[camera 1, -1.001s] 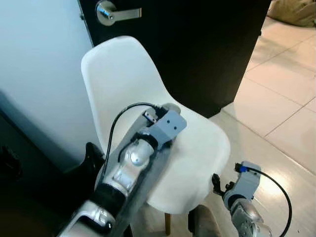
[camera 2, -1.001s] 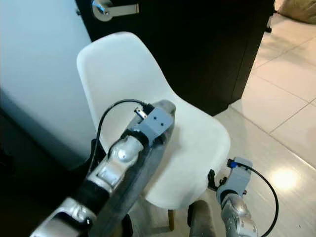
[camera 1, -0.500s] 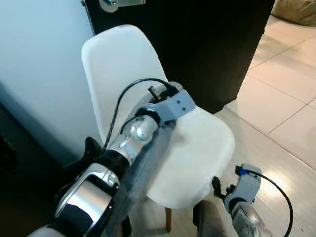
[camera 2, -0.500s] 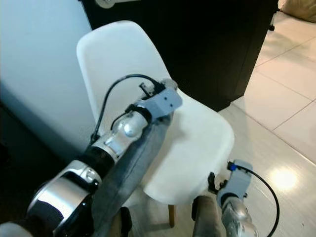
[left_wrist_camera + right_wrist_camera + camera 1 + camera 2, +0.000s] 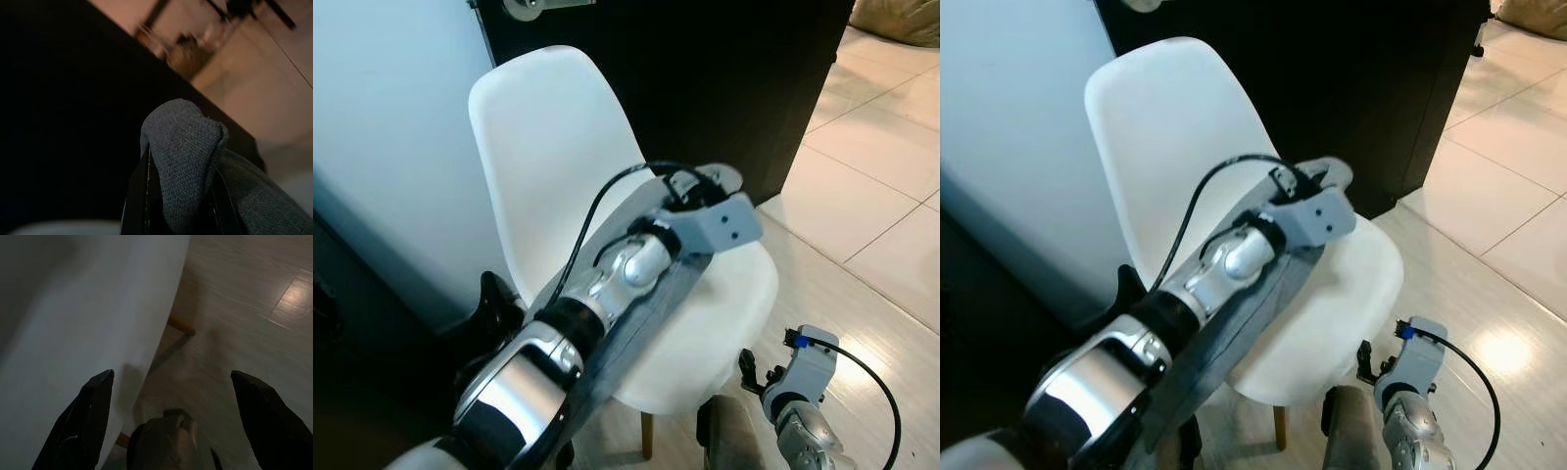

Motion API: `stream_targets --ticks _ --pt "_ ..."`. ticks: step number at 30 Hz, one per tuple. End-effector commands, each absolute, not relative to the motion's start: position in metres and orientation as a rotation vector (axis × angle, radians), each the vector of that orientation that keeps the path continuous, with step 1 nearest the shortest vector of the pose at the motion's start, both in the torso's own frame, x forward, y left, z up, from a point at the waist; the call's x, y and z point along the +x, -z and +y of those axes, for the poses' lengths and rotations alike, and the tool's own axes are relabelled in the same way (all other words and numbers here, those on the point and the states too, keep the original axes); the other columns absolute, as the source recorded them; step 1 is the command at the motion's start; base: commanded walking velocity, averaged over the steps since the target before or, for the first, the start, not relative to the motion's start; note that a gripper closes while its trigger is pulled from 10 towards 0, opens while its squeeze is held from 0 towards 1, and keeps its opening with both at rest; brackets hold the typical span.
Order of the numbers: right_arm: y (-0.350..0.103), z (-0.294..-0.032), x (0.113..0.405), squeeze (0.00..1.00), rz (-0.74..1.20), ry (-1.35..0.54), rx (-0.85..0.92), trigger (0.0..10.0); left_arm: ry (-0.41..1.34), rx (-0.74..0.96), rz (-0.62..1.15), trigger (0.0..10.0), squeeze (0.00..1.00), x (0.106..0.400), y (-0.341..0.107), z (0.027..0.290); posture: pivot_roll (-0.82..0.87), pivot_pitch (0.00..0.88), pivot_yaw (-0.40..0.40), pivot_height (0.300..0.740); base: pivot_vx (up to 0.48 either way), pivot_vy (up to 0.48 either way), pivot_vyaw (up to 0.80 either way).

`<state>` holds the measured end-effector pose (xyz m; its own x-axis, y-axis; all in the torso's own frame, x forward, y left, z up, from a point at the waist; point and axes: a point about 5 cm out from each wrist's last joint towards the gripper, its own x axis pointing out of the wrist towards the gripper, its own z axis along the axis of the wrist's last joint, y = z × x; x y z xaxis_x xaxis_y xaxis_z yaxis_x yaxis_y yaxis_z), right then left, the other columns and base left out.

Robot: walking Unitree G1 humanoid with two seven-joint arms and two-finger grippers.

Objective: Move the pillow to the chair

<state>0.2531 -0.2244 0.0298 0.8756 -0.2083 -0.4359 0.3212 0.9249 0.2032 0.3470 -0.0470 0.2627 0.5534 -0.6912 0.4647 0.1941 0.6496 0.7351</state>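
**Grey pillow over a white chair**

Grey woven pillow (image 5: 186, 161) sits pinched between the left gripper's (image 5: 178, 196) closed fingers, draped along the arm over the white moulded chair (image 5: 558, 166) seat. The right gripper (image 5: 171, 401) hangs spread wide and empty beside the seat's edge. Beyond stand a black door (image 5: 724, 78), pale wall (image 5: 382, 127) and glossy beige floor tiles (image 5: 871, 196).

The seat of the white chair (image 5: 724, 304) is left bare toward its front and right edge; the rest is covered by the grey pillow (image 5: 636, 323) and the left arm. Passage behind is blocked by the chair's backrest, the pale wall (image 5: 382, 127) and the dark door (image 5: 724, 88). Open tiled floor (image 5: 871, 235) is found to the right
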Motion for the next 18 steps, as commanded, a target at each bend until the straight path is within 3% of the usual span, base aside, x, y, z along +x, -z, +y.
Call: stream_targets --ticks 1,5,6,16,17,18 --pt "-0.027 -0.221 0.249 0.00 0.438 0.281 0.274 10.0 0.603 0.679 -0.910 10.0 0.00 0.339 -0.268 -0.055 -0.13 0.149 0.075 0.558 0.000 0.000 0.00" --pt "-0.027 -0.221 0.248 0.00 0.439 0.283 0.275 10.0 0.635 0.801 -0.856 10.0 0.00 0.340 -0.238 -0.053 -0.13 0.153 0.074 0.558 0.000 0.000 0.00" --pt "-0.026 -0.221 0.247 0.00 0.441 0.283 0.276 10.0 0.642 0.902 -0.803 10.0 0.00 0.344 -0.217 -0.046 -0.12 0.158 0.072 0.558 0.000 0.000 0.00" --pt "-0.025 -0.220 0.247 0.00 0.451 0.275 0.276 10.0 0.608 1.038 -0.625 10.0 0.00 0.360 -0.185 -0.012 -0.11 0.159 0.067 0.558 0.000 0.000 0.00" --pt "-0.025 -0.220 0.247 0.00 0.451 0.275 0.276 10.0 0.616 1.038 -0.612 10.0 0.28 0.360 -0.183 -0.011 -0.11 0.159 0.067 0.558 0.000 0.000 0.00" --pt "-0.025 -0.220 0.247 0.00 0.451 0.275 0.275 10.0 0.621 1.042 -0.606 10.0 0.28 0.360 -0.181 -0.010 -0.11 0.158 0.067 0.558 0.000 0.000 0.00"
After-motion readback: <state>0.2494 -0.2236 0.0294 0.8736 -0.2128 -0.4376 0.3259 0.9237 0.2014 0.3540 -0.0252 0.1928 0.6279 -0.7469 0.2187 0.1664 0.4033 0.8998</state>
